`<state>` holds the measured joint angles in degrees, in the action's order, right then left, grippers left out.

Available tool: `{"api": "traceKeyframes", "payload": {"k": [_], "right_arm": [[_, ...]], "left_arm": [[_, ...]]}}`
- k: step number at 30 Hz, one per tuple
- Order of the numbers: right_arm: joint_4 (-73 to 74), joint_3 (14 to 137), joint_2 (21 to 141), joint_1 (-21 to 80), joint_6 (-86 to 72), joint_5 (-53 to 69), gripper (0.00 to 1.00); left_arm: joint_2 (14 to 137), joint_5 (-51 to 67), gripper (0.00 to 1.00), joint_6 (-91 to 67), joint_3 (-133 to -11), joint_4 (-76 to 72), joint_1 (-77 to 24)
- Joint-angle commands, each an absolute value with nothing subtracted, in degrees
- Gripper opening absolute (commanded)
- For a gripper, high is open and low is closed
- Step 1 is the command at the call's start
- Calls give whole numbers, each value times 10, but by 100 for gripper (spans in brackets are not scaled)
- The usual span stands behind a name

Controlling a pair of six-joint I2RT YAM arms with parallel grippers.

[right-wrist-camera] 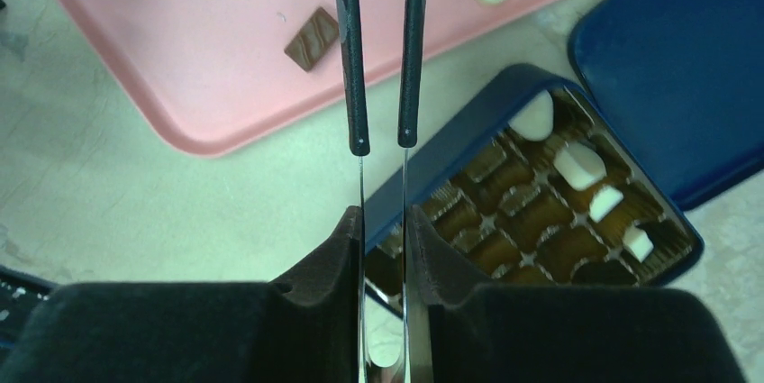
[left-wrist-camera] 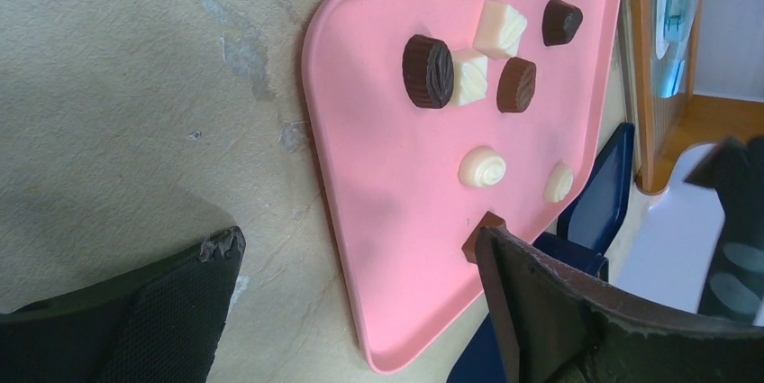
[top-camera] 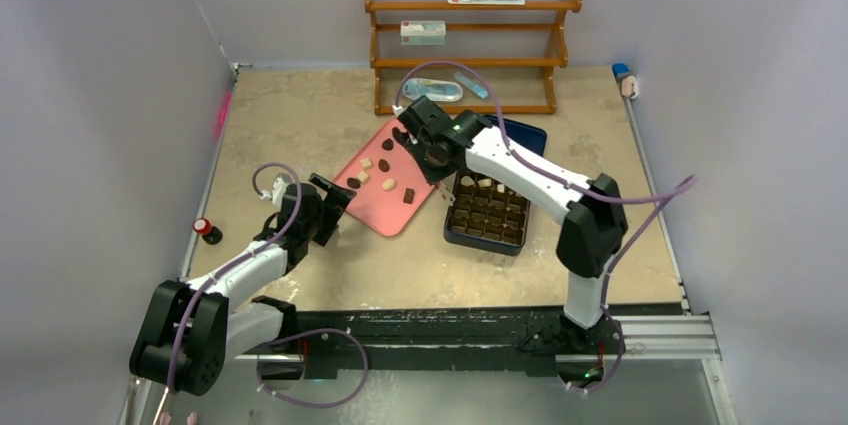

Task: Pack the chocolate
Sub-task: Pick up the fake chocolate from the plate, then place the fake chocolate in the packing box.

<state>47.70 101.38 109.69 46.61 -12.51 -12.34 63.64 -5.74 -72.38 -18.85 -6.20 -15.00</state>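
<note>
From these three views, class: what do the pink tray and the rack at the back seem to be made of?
Pink tray: probably plastic; one even colour, smooth matte surface, rounded moulded corners and a low raised rim.
Rack: looks like wood with a glossy finish; warm orange-brown, with shaped side posts and flat shelves.

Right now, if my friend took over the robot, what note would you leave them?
Left gripper: jaws open, empty, at the pink tray's left corner.
Right gripper: jaws shut on tweezers, a small chocolate piece between the tips, above the gap between tray and box.
Done: four white pieces sit in box compartments.
Left: several chocolates, dark and white, lie on the tray; most compartments are empty.
</note>
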Motion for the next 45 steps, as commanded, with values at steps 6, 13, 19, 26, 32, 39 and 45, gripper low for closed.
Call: {"api": "traceKeyframes", "payload": {"k": [6,13,19,26,32,39,45], "right_arm": [[479,894,940,471,-167,-176,0],[499,794,834,471,-210,-209,0],[524,722,764,471,-251,-229,0],[532,656,723,471,-283,-225,0],[526,624,713,471,-297,-209,0],[517,597,700,471,-303,-190,0],[517,582,690,472,-310,-180,0]], "left_arm": [[627,-59,99,-715,-204,-55,-145],[630,-54,99,-716,-207,-56,-145],[626,-56,99,-715,-207,-52,-145],[634,-52,99,-716,-206,-58,-145],[639,-53,99,-718,-206,-60,-145],[647,-52,99,-718,-205,-67,-145],[650,-51,99,-720,-200,-73,-145]]}}
